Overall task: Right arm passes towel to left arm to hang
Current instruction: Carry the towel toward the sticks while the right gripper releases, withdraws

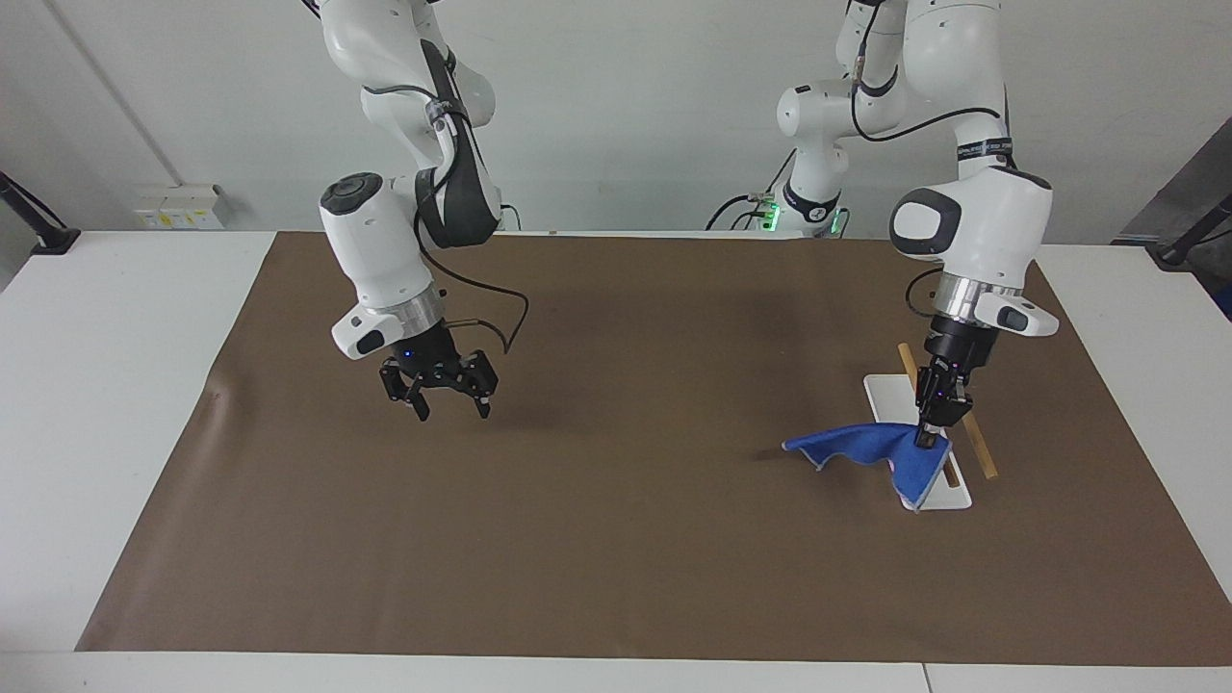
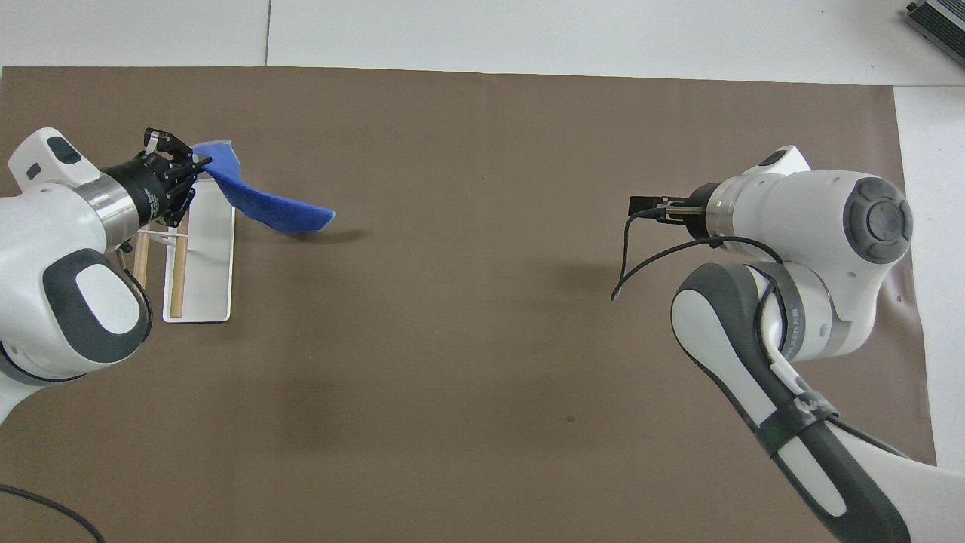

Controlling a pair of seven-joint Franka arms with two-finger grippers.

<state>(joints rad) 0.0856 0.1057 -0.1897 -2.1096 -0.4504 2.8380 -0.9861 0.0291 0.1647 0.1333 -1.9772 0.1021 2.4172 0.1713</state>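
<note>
Overhead view: left hand [image 1: 931, 441] pinches towel [image 1: 859, 449]; armband lettering seems unreadable.

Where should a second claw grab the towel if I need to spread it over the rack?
Probably the free corner of the towel, the tip trailing toward the right arm's end of the table. It sticks out sideways in the air, away from the left claw pinching the other end over the rack, so come in level from the right arm's end.

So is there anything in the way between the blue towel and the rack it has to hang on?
Nothing visible is. The left gripper holds the towel by one corner right over the rack; its loose end trails out over the brown mat.
</note>
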